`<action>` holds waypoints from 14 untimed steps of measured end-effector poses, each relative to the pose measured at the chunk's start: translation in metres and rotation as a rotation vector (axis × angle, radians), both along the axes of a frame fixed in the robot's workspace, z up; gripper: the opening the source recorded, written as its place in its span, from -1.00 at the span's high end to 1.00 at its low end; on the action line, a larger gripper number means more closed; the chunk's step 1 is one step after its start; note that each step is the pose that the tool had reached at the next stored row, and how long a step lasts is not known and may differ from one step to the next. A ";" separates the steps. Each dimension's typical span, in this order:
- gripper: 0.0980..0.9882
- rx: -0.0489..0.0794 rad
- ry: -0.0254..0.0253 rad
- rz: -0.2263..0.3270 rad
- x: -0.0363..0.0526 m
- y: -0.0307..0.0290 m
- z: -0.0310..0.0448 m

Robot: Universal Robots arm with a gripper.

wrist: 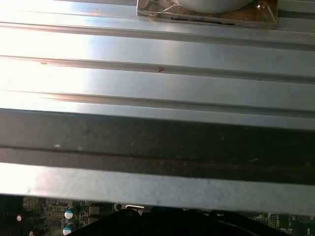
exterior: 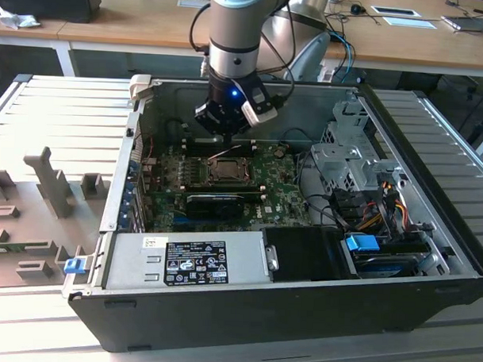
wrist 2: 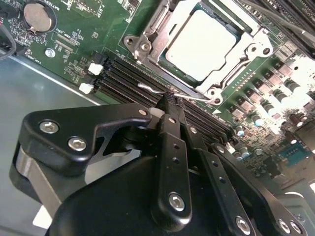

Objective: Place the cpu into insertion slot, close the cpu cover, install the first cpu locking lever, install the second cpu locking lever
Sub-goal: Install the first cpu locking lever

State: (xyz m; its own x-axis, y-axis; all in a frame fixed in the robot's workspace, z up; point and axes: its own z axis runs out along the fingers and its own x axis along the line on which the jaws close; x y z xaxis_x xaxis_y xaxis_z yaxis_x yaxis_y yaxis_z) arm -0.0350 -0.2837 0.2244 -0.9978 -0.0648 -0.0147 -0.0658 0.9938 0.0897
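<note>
The cpu [wrist 2: 202, 43], a pale square chip, lies in the insertion slot [exterior: 226, 169] on the green board. The silvery cpu cover [wrist 2: 232, 69] is folded down around it, and the chip's face shows through its window. A thin wire locking lever [wrist 2: 147, 87] runs along the socket's edge nearest the gripper, its hooked end free. My gripper [wrist 2: 171, 100] is shut, its black tips resting right at this wire. In the exterior view the gripper [exterior: 227, 137] hangs just behind the socket, inside the open computer case.
Black memory slots [wrist 2: 123, 81] lie between the gripper and the socket. A long black card [exterior: 217, 202] sits in front of the socket. A silver power supply [exterior: 183, 262], a drive cage [exterior: 346, 153] and cables [exterior: 384, 202] crowd the case. The case wall [wrist: 157, 142] is close.
</note>
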 end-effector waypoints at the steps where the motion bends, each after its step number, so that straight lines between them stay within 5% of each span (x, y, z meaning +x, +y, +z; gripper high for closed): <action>1: 0.98 0.000 0.0001 0.000 0.0007 0.0000 -0.0003; 14: 0.98 0.000 -0.0001 -0.018 0.0107 0.0001 -0.0072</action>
State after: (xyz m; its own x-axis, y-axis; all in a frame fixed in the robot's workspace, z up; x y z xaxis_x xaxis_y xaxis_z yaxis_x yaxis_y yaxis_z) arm -0.0244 -0.2836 0.2173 -0.9988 -0.0468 -0.0148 -0.0479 0.9948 0.0898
